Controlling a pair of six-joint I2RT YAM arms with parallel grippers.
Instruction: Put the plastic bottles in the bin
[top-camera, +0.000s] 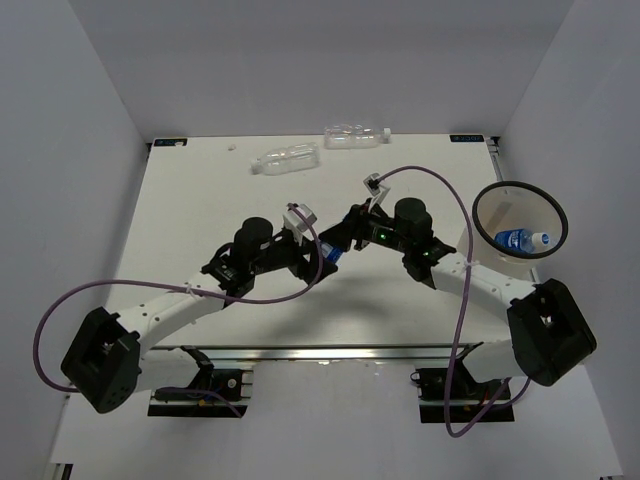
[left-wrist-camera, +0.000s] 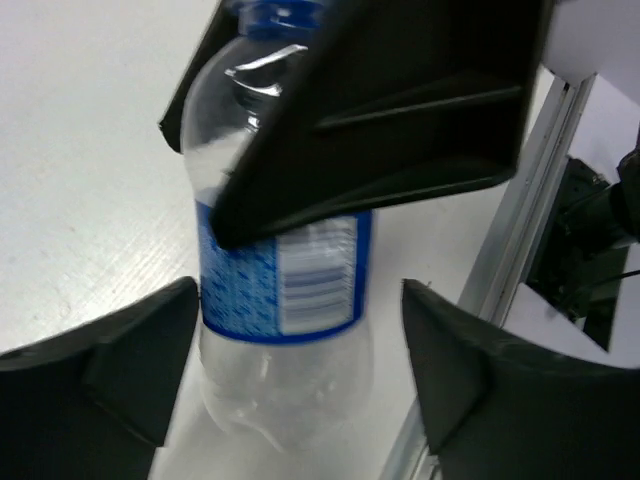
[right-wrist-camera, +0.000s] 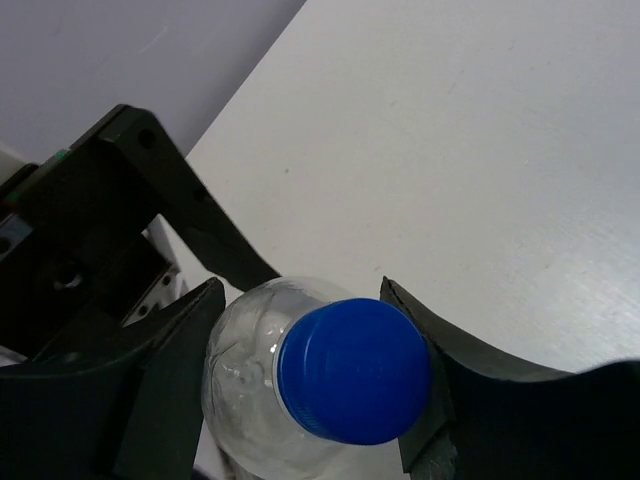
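One clear bottle (right-wrist-camera: 320, 390), blue cap and blue label, clamped in right pincer (right-wrist-camera: 300, 300), left pincer (left-wrist-camera: 298, 302) apart around it

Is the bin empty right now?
No, the top view shows a blue-labelled bottle lying inside the bin.

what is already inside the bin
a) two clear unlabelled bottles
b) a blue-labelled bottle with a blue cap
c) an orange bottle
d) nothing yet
b: the top view shows one blue-labelled bottle lying inside the bin, and nothing else is visible in there.
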